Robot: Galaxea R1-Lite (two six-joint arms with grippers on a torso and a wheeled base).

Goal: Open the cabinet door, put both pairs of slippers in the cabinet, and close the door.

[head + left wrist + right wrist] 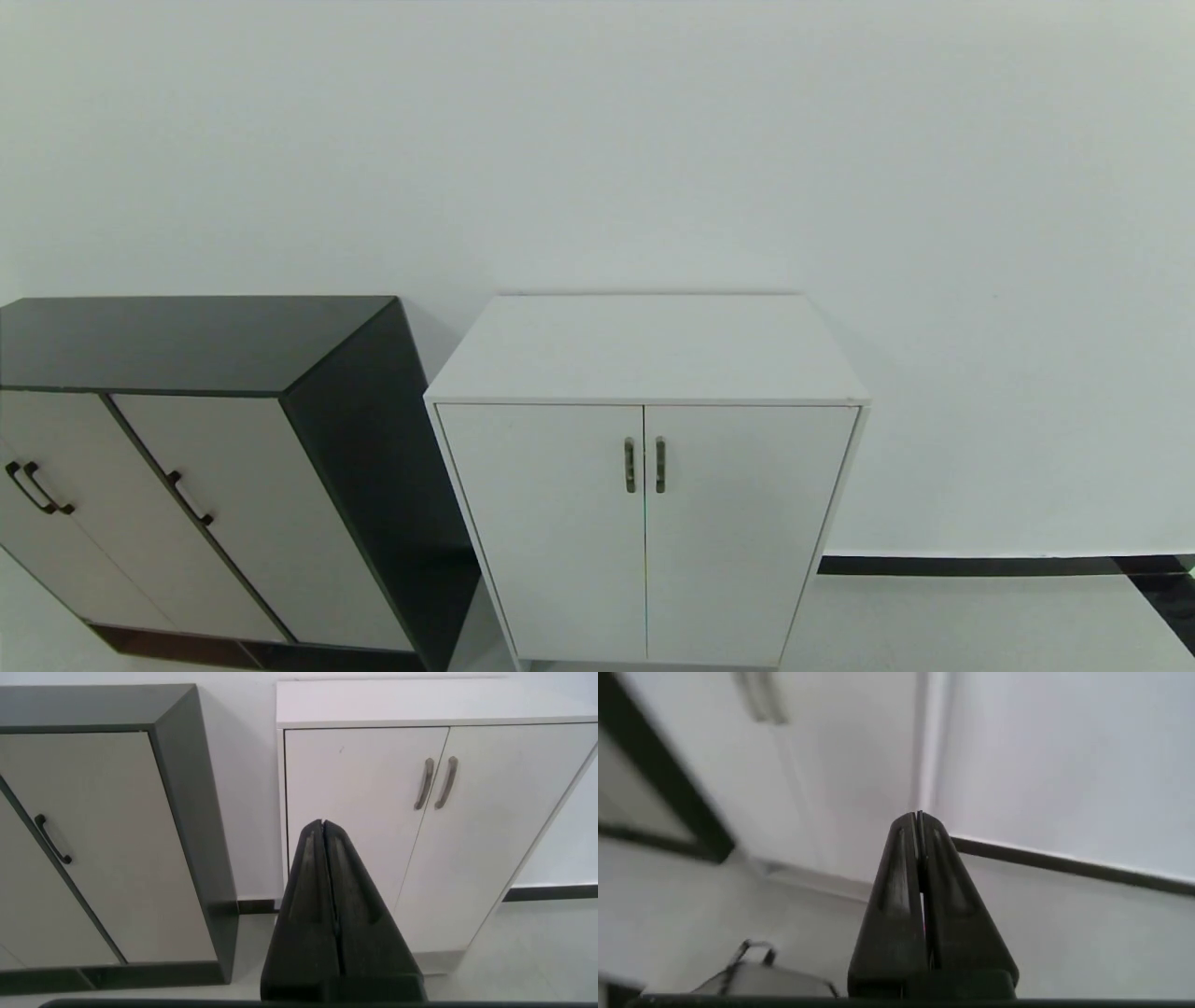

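**Smooth board, dull metal, matt black plastic**

The white cabinet (644, 355) looks like smooth laminated board, matt and even on its top and its 2 doors (551, 532). Its 2 handles (630, 465) look like brushed metal with a dull grey-green sheen. The dark cabinet (373, 467) has a black satin top with a soft reflection, matt beige door panels (215, 523) and black pulls (37, 488). The left gripper (323, 826) and right gripper (918, 819) appear to be matt black plastic, grooved lengthwise. The wall (597, 140) is flat matt white and the floor (934, 625) is pale and smooth.

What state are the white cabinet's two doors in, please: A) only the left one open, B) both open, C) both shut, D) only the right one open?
C: the white cabinet has both doors flush, with the handles side by side at the centre seam.
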